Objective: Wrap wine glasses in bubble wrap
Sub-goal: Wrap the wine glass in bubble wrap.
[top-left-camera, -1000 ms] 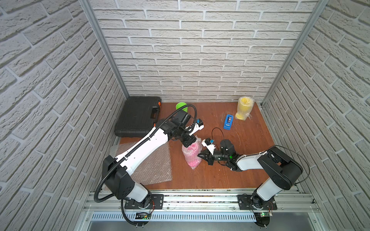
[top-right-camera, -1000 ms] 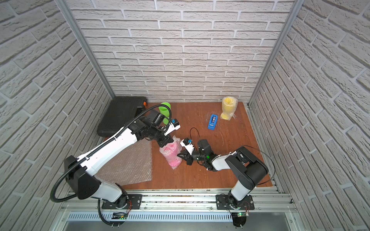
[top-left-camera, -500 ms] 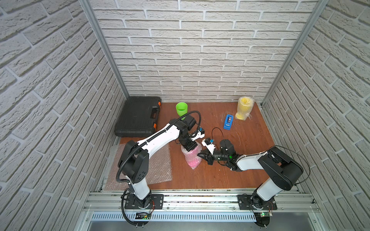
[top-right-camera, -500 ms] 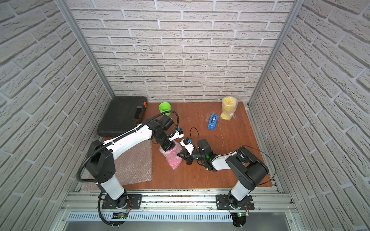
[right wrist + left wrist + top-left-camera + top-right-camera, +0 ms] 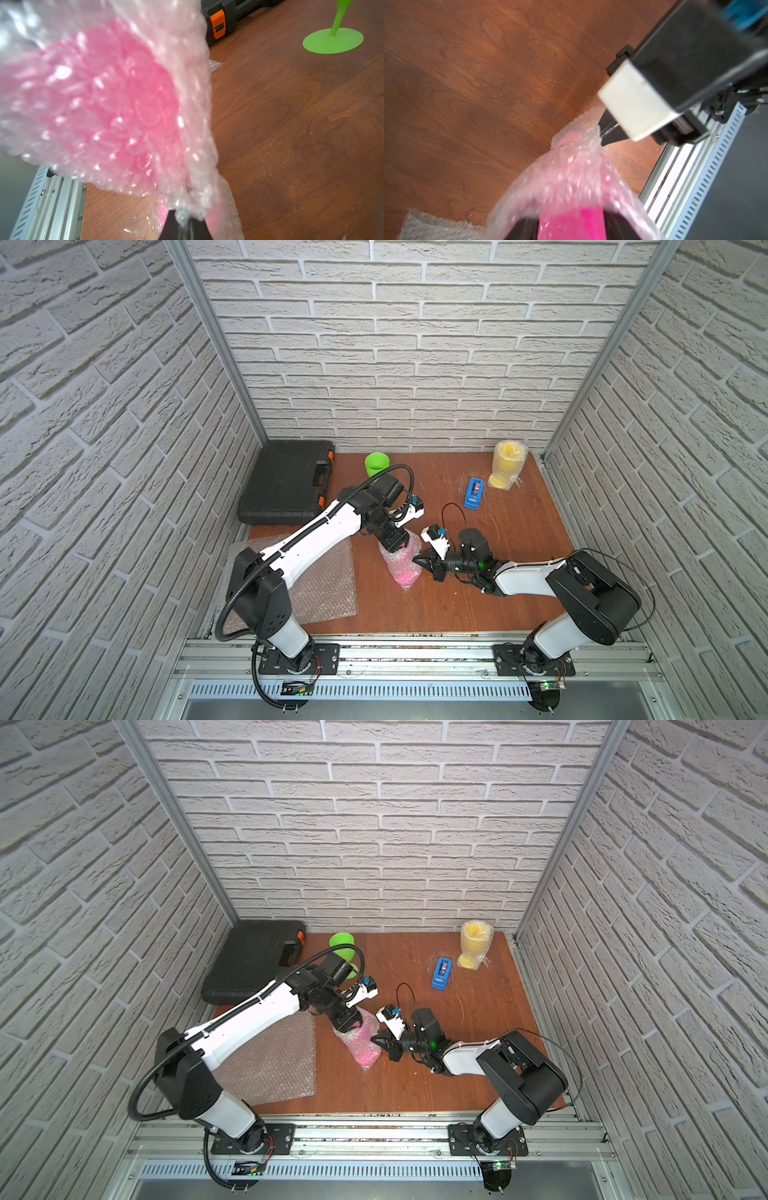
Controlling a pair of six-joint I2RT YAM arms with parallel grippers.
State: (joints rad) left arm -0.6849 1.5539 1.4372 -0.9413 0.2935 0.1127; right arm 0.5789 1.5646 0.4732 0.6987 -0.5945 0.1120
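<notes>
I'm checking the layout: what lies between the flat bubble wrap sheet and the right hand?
The pink goblet, bundled in bubble wrap that the right hand pinches, after a bare strip of table; both top views show it.

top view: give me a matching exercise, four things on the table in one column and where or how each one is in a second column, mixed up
Things:
1. pink goblet
2. yellow goblet
3. green goblet
4. spare bubble wrap sheet

States:
A. bare, near the black tool case
B. flat, partly under the left arm
C. wrapped, upright beside the blue tape dispenser
D. wrapped, its bubble wrap pinched by the right gripper

Pairs: 1-D, 2-C, 3-A, 4-B
</notes>
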